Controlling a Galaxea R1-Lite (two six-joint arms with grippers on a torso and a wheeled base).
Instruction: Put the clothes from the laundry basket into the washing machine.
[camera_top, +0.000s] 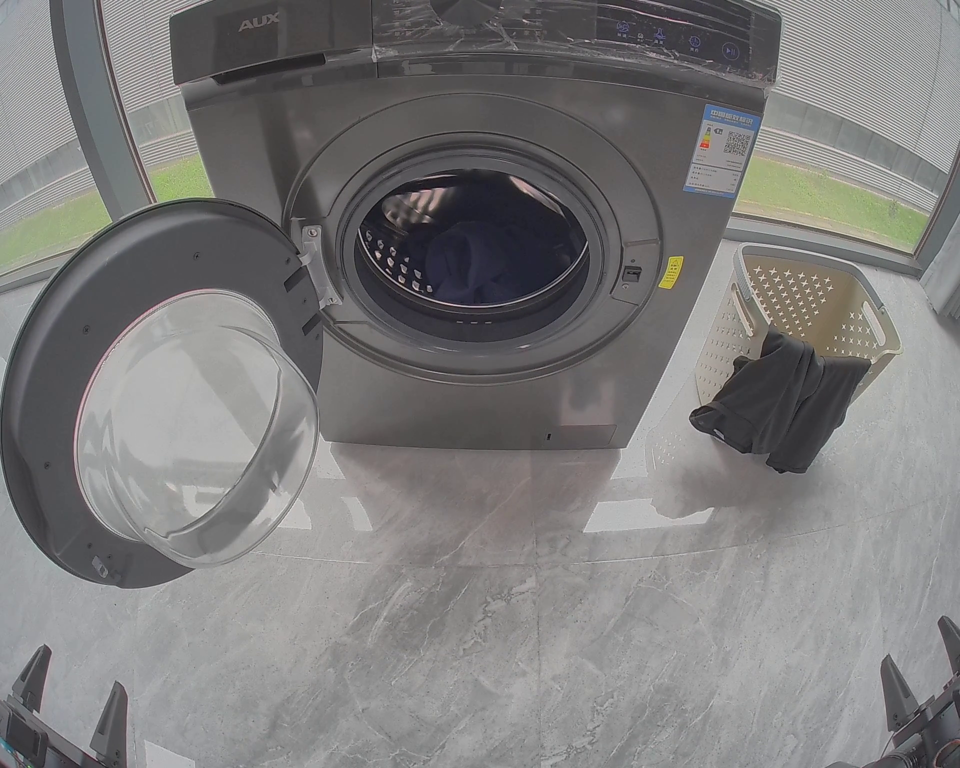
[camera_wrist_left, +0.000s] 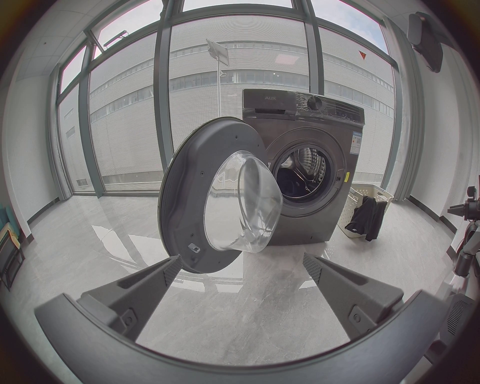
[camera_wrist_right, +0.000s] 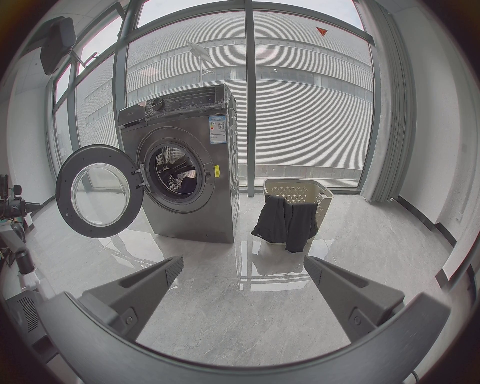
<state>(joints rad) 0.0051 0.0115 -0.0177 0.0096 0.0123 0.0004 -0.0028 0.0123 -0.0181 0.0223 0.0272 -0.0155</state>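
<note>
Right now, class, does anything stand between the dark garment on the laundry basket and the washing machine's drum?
Nothing visible does: the door is swung open leftward, the drum mouth is unblocked, and only bare floor lies between dark garment and machine.

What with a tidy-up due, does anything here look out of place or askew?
Only the dark garment: it hangs over the basket at its front rim, mostly outside, trailing toward the floor rather than lying inside. The washer door stands wide open, which suits loading.
</note>
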